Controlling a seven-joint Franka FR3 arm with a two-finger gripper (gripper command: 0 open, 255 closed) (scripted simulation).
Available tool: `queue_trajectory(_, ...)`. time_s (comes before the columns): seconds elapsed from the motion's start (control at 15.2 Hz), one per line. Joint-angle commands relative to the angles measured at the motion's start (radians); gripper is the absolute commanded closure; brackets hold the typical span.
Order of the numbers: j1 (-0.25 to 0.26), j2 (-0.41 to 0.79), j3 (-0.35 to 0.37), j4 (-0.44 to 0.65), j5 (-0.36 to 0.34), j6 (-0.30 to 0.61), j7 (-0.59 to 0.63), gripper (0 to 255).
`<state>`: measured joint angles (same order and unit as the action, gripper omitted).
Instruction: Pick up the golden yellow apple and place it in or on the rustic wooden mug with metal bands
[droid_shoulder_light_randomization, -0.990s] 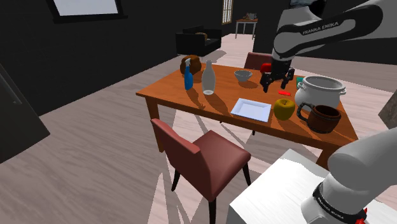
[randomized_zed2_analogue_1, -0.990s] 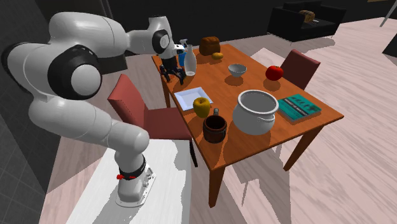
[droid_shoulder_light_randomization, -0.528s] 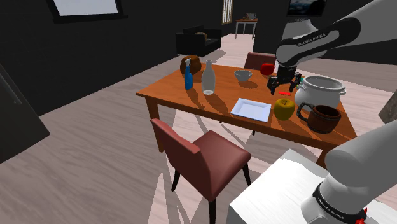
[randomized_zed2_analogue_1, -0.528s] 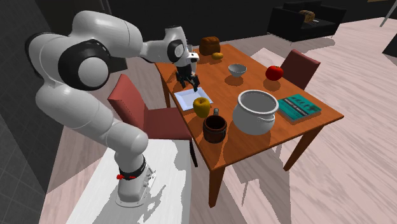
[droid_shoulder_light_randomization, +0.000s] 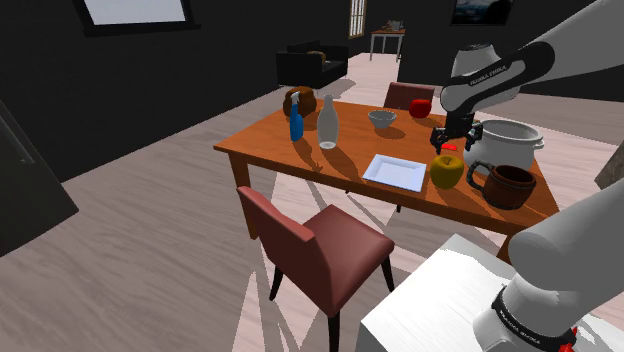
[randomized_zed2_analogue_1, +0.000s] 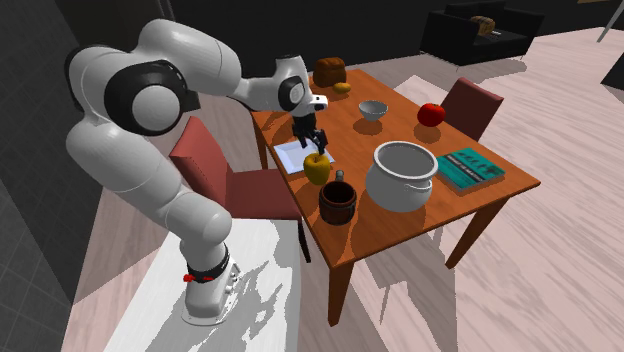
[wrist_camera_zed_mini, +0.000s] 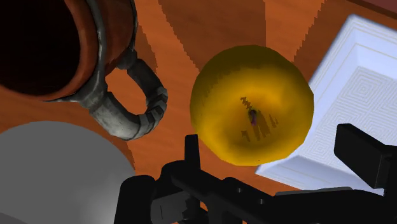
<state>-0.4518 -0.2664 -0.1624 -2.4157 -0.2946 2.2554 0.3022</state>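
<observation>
- The gripper (droid_shoulder_light_randomization: 449, 147) (randomized_zed2_analogue_1: 316, 146) (wrist_camera_zed_mini: 267, 141) has crossed the table in the second exterior view, from beside the bottle (randomized_zed2_analogue_1: 296, 98), over the plate (randomized_zed2_analogue_1: 292, 157), to right above the apple (droid_shoulder_light_randomization: 446, 172) (randomized_zed2_analogue_1: 317, 169) (wrist_camera_zed_mini: 251, 102).
- It has dropped; its tips seem just clear of the apple's top, though contact is hard to judge.
- The arm (droid_shoulder_light_randomization: 498, 72) has swung towards the pot (droid_shoulder_light_randomization: 503, 146) in the shoulder view.

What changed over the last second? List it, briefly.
The gripper moved toward the second exterior view's right and down, to just above the yellow apple, jaws open and nothing grasped. The apple, brown mug, white plate and pot stayed put.
</observation>
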Motion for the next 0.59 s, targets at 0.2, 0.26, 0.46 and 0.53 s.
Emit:
queue_trajectory(0.2, -0.006, 0.042, -0.008, -0.023, -0.009, 0.067, 0.007, 0)
queue_trajectory(0.26, -0.006, 0.042, -0.008, -0.023, -0.009, 0.067, 0.007, 0)
queue_trajectory(0.46, -0.006, 0.042, -0.008, -0.023, -0.009, 0.067, 0.007, 0)
queue_trajectory(0.53, -0.006, 0.042, -0.008, -0.023, -0.009, 0.067, 0.007, 0)
